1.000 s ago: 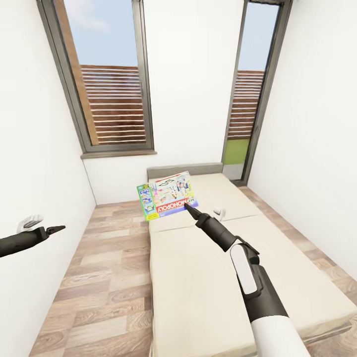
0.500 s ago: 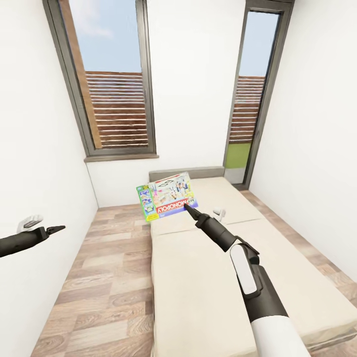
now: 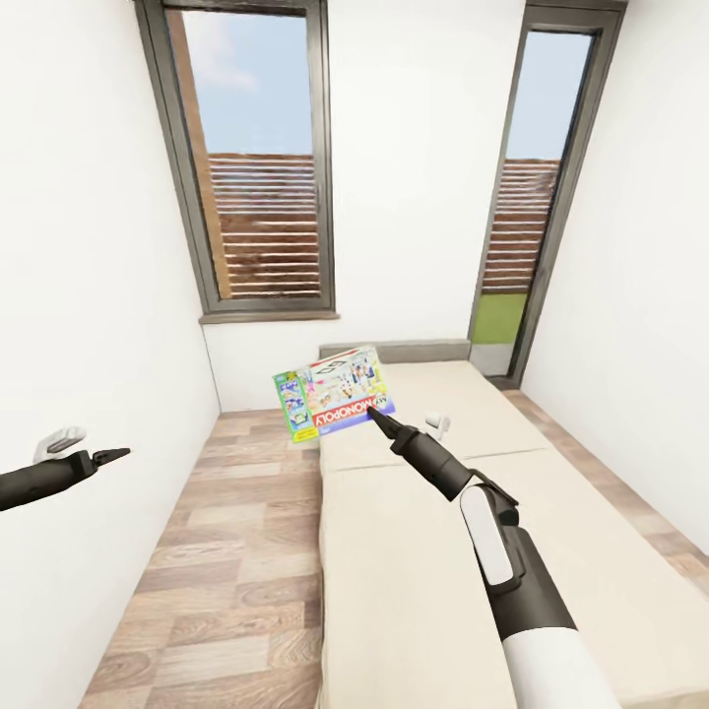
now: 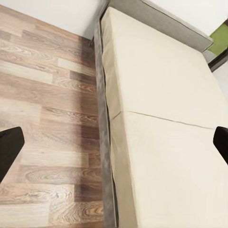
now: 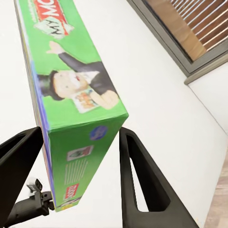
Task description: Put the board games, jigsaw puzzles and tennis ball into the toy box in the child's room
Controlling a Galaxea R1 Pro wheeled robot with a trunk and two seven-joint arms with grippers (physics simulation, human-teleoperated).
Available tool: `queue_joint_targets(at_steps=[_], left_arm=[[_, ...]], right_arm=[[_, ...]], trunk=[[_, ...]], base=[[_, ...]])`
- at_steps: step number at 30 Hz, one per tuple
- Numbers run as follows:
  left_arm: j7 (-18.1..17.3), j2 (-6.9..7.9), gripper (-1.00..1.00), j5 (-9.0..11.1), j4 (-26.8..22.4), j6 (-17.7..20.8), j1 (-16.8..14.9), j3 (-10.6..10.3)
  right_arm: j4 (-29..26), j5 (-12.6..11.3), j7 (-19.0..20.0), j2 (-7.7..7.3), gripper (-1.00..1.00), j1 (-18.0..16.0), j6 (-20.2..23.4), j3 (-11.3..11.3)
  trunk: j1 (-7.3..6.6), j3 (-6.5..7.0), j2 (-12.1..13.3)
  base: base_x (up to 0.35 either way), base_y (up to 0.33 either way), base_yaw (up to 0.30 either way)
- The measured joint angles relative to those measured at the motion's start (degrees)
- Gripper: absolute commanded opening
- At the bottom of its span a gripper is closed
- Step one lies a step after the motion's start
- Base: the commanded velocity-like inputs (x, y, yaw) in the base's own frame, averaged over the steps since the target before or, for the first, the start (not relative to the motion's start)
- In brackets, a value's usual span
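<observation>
We hold the Monopoly box (image 3: 336, 392) aloft over the bed (image 3: 473, 551), at 12 o'clock. Right gripper (image 3: 376, 418) fingers pinch its corner edge: stiff, light, likely to swing. Left gripper (image 3: 98, 457) fingers wide, empty.

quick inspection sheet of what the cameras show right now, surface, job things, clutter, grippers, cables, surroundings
surface: bed with plain beige mattress and grey headboard; no game box lies on the part in view.
job's things: Monopoly board game held up in the air, tilted, over the bed's far-left corner by the headboard; its green side shows in the right wrist view.
clutter: nothing seen.
grippers: right gripper shut on the Monopoly board game; left gripper holds nothing, its fingers spread wide in the left wrist view.
cables: nothing seen.
surroundings: wood floor, white walls, large window, tall narrow window at the right.
</observation>
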Motion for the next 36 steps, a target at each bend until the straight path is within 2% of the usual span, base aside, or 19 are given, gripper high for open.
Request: queue_joint_targets(at_steps=[8, 25, 36], left_arm=[[0.00, -0.14, 1.00, 0.02, 0.02, 0.00, -0.01, 0.00], [0.00, -0.19, 1.00, 0.00, 0.04, 0.00, -0.03, -0.01], [0.00, -0.19, 1.00, 0.02, 0.04, 0.00, -0.03, -0.01]], right_arm=[[0.37, -0.42, 0.85, -0.09, -1.00, 0.01, -0.08, -0.18], [0.64, -0.56, 0.88, -0.10, -1.00, 0.02, -0.01, -0.36], [0.64, -0.61, 0.90, -0.10, -1.00, 0.02, -0.01, -0.36]], trunk=[[0.00, 0.15, 0.00], [0.00, 0.82, 0.00], [0.00, 1.29, 0.00]], base=[[0.000, -0.028, -0.044], [0.000, -0.089, -0.247], [0.000, -0.223, -0.256]])
